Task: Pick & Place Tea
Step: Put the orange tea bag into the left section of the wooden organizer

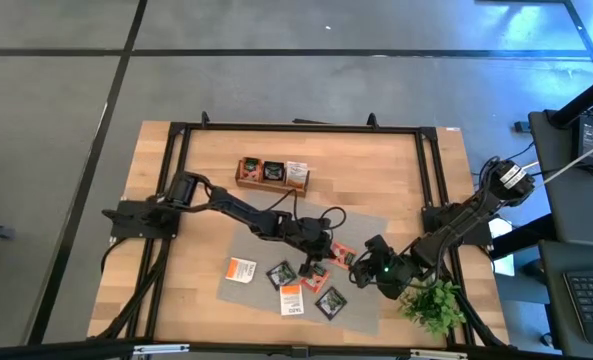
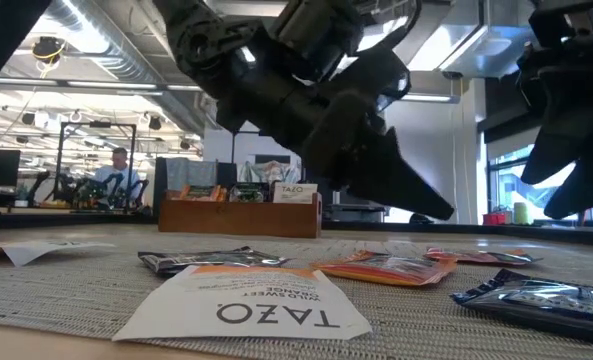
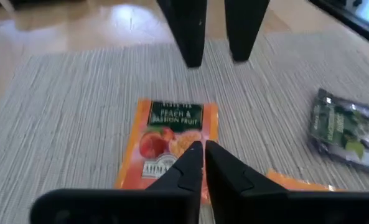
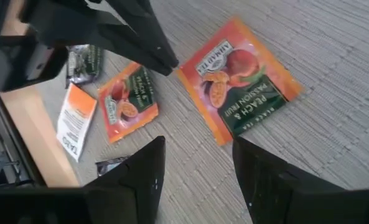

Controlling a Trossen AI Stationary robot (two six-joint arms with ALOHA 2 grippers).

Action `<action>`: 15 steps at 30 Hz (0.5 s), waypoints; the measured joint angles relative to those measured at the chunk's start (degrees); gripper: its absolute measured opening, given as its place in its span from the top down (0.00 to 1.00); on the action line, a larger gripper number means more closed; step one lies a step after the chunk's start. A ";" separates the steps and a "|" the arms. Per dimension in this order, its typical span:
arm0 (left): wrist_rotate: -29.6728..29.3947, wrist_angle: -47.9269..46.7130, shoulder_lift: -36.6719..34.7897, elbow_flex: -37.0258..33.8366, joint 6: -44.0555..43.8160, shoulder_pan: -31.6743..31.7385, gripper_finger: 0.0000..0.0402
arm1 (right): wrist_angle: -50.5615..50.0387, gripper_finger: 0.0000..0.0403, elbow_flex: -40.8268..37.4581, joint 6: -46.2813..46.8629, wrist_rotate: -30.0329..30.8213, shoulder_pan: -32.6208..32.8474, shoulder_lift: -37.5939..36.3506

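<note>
Sachet edge hidden beneath closed left pincer; grip unclear.

Lighting, for your record: bright, even ceiling strips and window daylight; you get glare on the table, with blurred near objects in low view.

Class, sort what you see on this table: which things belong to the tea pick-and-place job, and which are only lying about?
Belongs to the job:
- tea sachets scattered on the mat
- peach sachet under the left gripper
- wooden tray, already holding some sachets
- right gripper, jaws open above another peach sachet

Lying about:
- grey mat
- green plant
</note>
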 joint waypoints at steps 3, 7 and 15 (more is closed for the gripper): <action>-0.03 0.87 0.75 0.05 -0.06 0.31 0.99 | 0.48 0.53 0.00 -0.01 -0.01 -0.09 0.00; -0.04 -0.48 1.33 -0.04 -0.68 0.80 0.99 | 0.65 0.53 0.00 0.02 -0.10 -0.23 0.00; -1.00 -1.56 1.94 0.09 -1.84 1.15 1.00 | 0.66 0.53 0.00 0.19 -2.51 -2.48 0.00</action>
